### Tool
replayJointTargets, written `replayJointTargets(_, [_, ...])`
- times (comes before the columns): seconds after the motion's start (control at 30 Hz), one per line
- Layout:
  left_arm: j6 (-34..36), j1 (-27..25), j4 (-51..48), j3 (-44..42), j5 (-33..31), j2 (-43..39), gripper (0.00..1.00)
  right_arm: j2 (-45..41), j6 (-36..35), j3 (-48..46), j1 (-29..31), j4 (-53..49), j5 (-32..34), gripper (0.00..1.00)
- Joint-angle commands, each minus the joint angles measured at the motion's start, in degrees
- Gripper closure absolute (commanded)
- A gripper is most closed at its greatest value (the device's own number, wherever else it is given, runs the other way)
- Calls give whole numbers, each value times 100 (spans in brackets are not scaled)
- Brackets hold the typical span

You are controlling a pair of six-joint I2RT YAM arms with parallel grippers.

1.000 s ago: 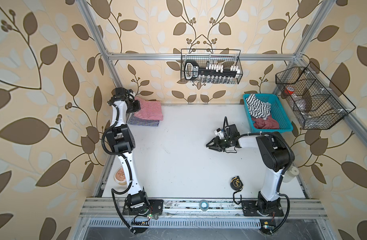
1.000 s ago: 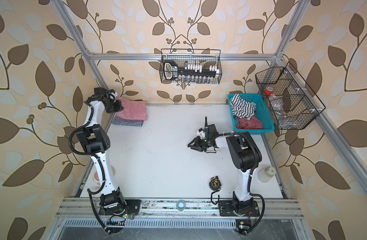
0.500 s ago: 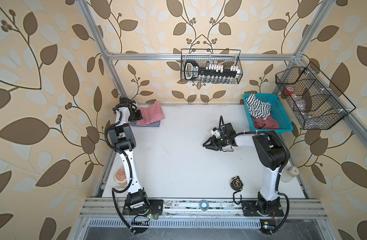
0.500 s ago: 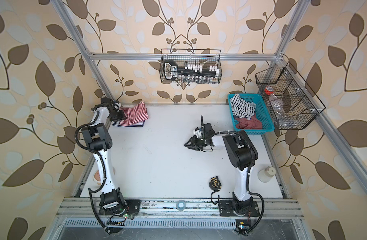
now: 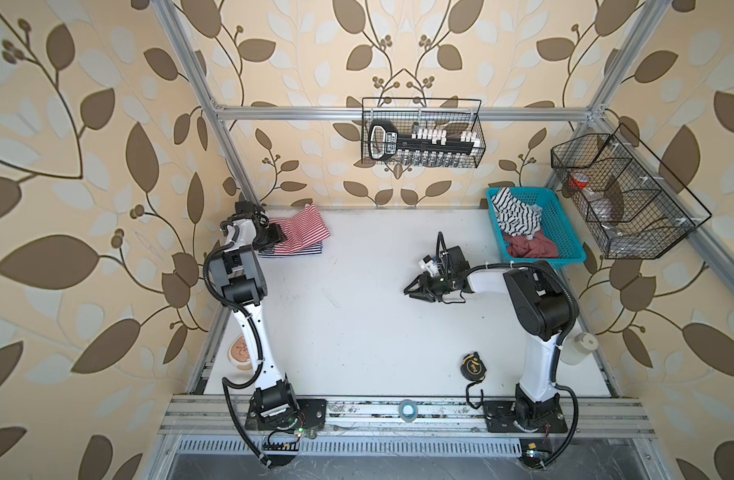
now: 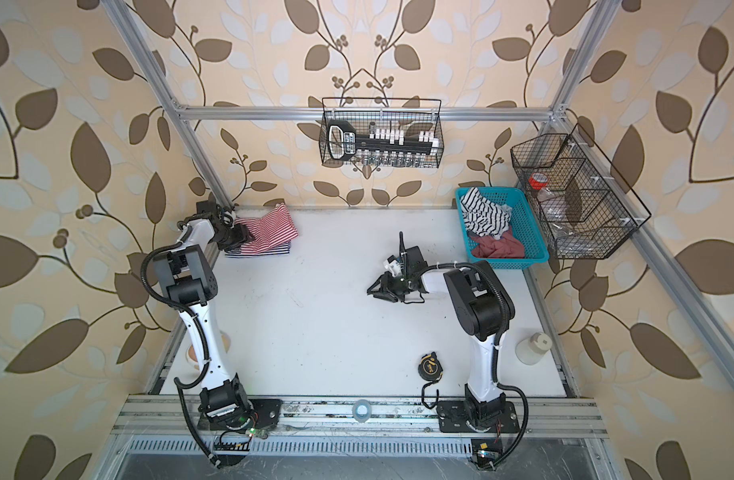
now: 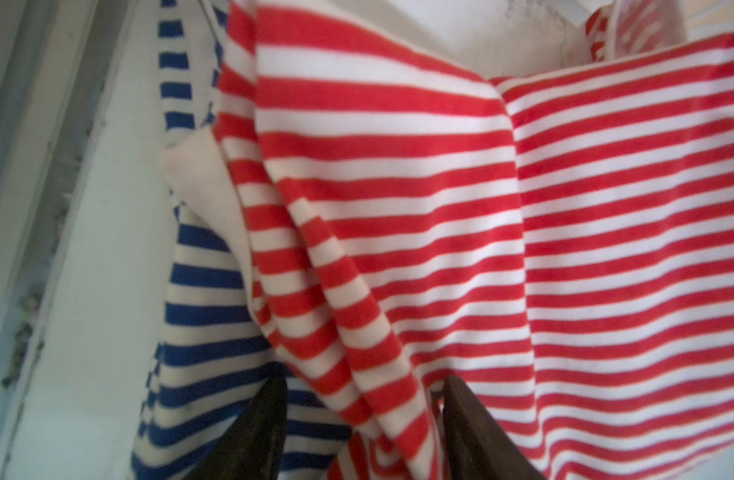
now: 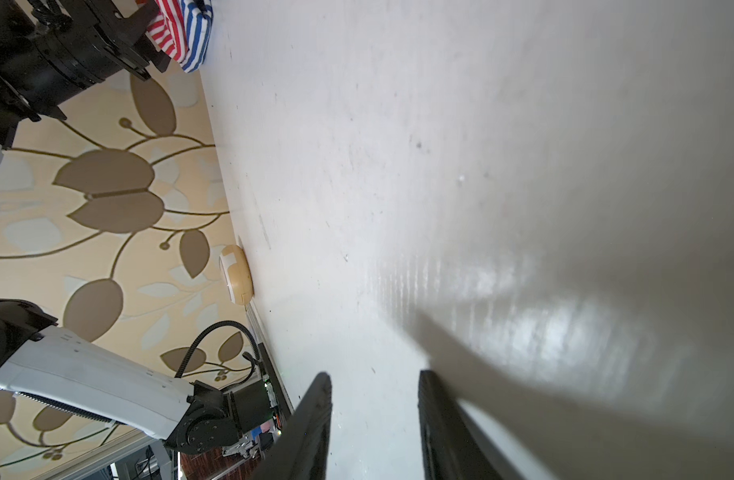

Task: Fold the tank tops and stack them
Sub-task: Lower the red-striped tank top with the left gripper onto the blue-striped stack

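While left pincer [image 7: 365, 380] gapes, red-striped tank top [image 7: 398, 208] fold lies between jaws; right pincer [image 8: 374, 374] released, distant.

No text can be read. The label on the black tool rack [image 5: 392, 139] in the wire basket [image 5: 479, 124] and the tape measure's [image 5: 473, 365] yellow emblem are too small.

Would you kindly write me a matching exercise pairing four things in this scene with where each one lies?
1. red-and-white tank top
2. navy-and-white tank top
3. tape measure
4. black-and-white striped cloth

A. in the teal basket
B. directly on the table
C. top of the corner stack
D. bottom of the corner stack

Pairs: 1-C, 2-D, 3-B, 4-A
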Motion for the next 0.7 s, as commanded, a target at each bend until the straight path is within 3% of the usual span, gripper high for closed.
replayJointTargets(0.0, [-308,37,-172,-133,-19,-399,39,343,-8,-311,64,-471,494,63])
replayJointTargets(0.17, [-713,28,-34,-461,248,-514,46,324,-4,-398,66,-365,434,63])
replayJointTargets(0.3, [-1117,31,334,-867,105,-872,41,310,-29,-415,57,-359,397,63])
replayJointTargets(0.67, [-1751,4,919,-1789,85,-1807,40,313,-55,-445,56,-291,357,63])
